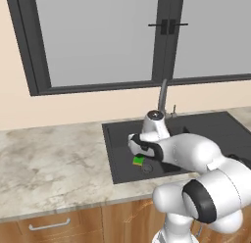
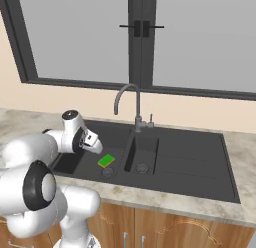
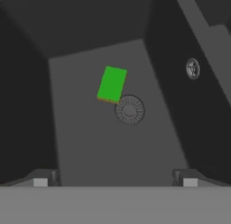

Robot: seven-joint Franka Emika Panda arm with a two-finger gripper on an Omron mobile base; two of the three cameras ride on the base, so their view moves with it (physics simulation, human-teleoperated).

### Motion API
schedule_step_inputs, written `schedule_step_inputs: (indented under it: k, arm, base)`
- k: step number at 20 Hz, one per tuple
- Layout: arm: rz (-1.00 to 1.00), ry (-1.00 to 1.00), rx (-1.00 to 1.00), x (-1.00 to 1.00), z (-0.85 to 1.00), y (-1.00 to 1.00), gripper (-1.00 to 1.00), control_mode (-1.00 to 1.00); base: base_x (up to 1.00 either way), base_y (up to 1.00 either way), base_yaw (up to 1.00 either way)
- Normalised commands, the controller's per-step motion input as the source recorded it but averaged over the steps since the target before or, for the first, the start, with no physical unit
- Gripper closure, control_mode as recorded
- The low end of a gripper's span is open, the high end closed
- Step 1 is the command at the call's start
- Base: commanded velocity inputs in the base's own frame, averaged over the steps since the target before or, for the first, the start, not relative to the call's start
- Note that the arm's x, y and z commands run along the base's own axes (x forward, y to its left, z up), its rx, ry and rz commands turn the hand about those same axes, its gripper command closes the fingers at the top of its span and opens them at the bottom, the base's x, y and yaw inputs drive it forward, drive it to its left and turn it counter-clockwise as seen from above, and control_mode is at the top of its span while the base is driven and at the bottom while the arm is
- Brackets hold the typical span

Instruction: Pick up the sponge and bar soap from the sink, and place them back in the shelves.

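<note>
The green sponge lies flat on the floor of the black sink's left basin, right beside the round drain. It is also seen as a small green block with a yellow underside. My gripper hangs over that basin, above and short of the sponge, pointing down at it. It is open, the two fingertips stand wide apart with nothing between them. The bar soap and the shelves are out of view.
A grey gooseneck faucet rises behind the sink between the basins. The smaller right basin has its own drain. Marble counter runs to the left, a dark-framed window stands behind, and wooden cabinets are below.
</note>
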Motion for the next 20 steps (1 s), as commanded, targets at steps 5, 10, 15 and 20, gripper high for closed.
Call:
schedule_step_inputs:
  k: [5,10,15,20]
  arm:
    - [-0.09,-0.02,0.04,0.2,-0.27,-0.13,-1.0,-1.0]
    - [-0.06,0.0,0.01,0.23,-0.25,-0.01,-1.0,-1.0]
    - [-0.06,0.0,0.0,0.3,-0.24,0.0,-1.0,-1.0]
    - [-0.06,0.0,0.0,0.32,-0.28,0.0,-1.0,-1.0]
  base:
    - [0.0,0.0,0.0]
    - [0.0,0.0,0.0]
    - [0.0,0.0,0.0]
    - [0.0,0.0,0.0]
